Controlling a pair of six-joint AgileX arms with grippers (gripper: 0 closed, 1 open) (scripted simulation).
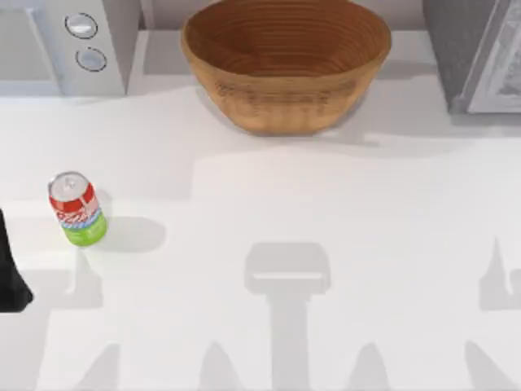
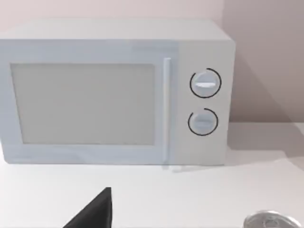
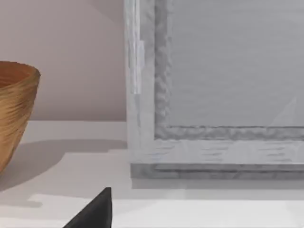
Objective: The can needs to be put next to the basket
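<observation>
— Where is the can (image 1: 77,208) relative to the fingers?

— It stands upright on the white table (image 1: 326,204) toward the left side in the top view, well apart from the basket (image 1: 285,61), which sits at the back near the middle. The left arm (image 1: 12,277) shows as a dark shape at the left edge, just below and to the left of the can, near it but not touching. From the left wrist view, the can's silver top (image 2: 270,221) peeks in at the lower edge, and a single dark fingertip (image 2: 97,211) pokes up beside it with clear table between them.

— Are the fingers apart or together?

— I cannot tell for either arm. One dark fingertip (image 3: 97,211) shows in the right wrist view too, and that is all of it.

— How does the can look?

— Small, with a silver lid, a red upper half carrying white script, a light-blue band and a green lower part (it throws a soft shadow to its right). The basket is far wider: a round brown woven bowl with ribbed coils, open side up.

— What else stands there?

— A pale microwave (image 1: 69,45) with two round knobs at the back left, and a grey framed cabinet (image 1: 480,53) at the back right. The right wrist view looks at that cabinet (image 3: 213,95), with the basket's rim (image 3: 16,109) off to one side.
</observation>
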